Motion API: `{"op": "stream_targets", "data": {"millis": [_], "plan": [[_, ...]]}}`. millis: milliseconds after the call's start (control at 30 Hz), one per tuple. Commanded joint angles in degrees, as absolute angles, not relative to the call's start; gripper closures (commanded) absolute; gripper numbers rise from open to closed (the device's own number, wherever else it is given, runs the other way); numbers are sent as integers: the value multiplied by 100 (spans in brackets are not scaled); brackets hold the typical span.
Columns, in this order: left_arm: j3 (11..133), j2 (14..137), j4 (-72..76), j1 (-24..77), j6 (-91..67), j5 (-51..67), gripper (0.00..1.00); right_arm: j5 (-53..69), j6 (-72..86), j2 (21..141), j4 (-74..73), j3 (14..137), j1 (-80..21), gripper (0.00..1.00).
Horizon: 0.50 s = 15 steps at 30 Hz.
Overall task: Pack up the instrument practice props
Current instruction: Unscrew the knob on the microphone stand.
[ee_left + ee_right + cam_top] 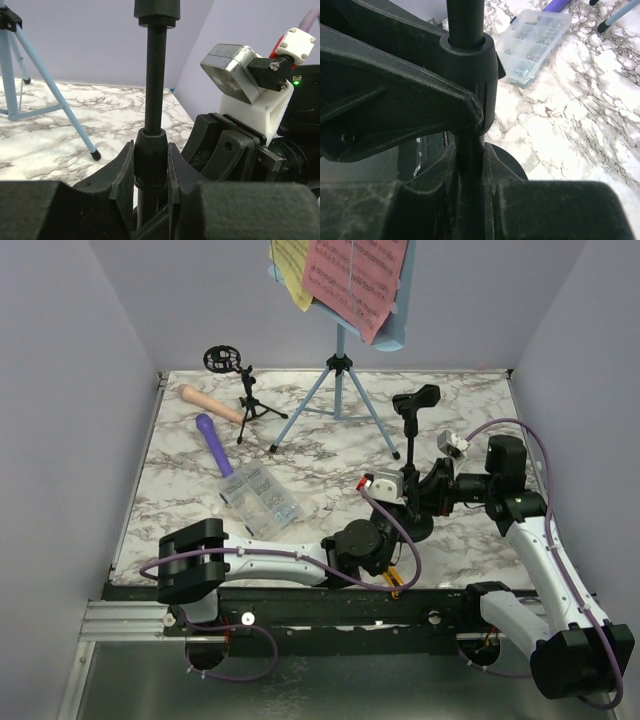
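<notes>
Right jaws pinch the black mic mount below its collar, left jaws pinch that collar, so loosening it probably wants a gentle twist, kept upright.

A robotics lab test cell is shown rather than a lived-in room. A marble-patterned table is boxed in on three sides by plain lilac walls. A left arm and a right arm are bolted at its near edge along a black bar. An aluminium rail is fixed beside the bar, and purple cables are looped in the open. A music stand, a beige microphone and a purple microphone are set out on the table.
</notes>
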State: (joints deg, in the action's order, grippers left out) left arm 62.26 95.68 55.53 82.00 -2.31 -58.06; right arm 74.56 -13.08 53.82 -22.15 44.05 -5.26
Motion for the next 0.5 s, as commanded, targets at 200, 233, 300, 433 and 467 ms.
{"op": "stream_targets", "data": {"millis": [200, 233, 300, 433, 467], "plan": [[4633, 7949, 5629, 8298, -1057, -2989, 8, 8504, -1945, 5286, -2355, 4667, -440, 100], [4435, 7656, 5583, 8260, -1202, -2820, 6, 8697, -2193, 5289, -2502, 4679, -439, 100], [3967, 7072, 5450, 8068, -1344, -1854, 5, 9093, -3095, 5316, -3010, 4713, -438, 100], [3420, 6254, 4990, 7485, -1889, -720, 6, 9141, -4590, 5409, -4010, 4896, -439, 100], [3378, 6156, 4851, 7322, -2046, -464, 7, 9172, -4645, 5445, -4077, 4932, -437, 100]]}}
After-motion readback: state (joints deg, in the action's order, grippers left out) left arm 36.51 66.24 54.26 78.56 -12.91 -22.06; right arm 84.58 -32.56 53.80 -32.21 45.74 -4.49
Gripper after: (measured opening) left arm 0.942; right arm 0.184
